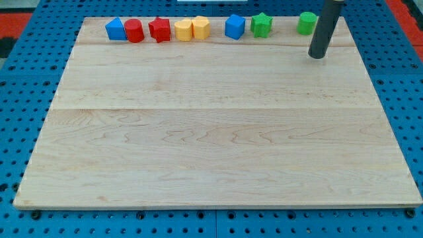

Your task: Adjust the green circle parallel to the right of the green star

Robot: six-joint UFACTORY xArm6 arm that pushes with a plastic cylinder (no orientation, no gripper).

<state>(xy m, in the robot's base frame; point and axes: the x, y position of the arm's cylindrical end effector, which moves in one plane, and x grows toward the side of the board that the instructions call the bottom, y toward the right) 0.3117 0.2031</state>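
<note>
The green circle (306,23) stands near the view's top right edge of the wooden board (218,139). The green star (262,25) stands to its left, a block's width or so away, at about the same height in the view. My tip (318,55) rests on the board just below and slightly right of the green circle, apart from it. The dark rod rises from the tip up out of the view's top.
Along the view's top edge, left of the star, stand a blue block (234,26), two yellow blocks (200,27) (184,30) touching, a red star-like block (159,30), a red cylinder (134,30) and a blue block (115,29). Blue pegboard (396,66) surrounds the board.
</note>
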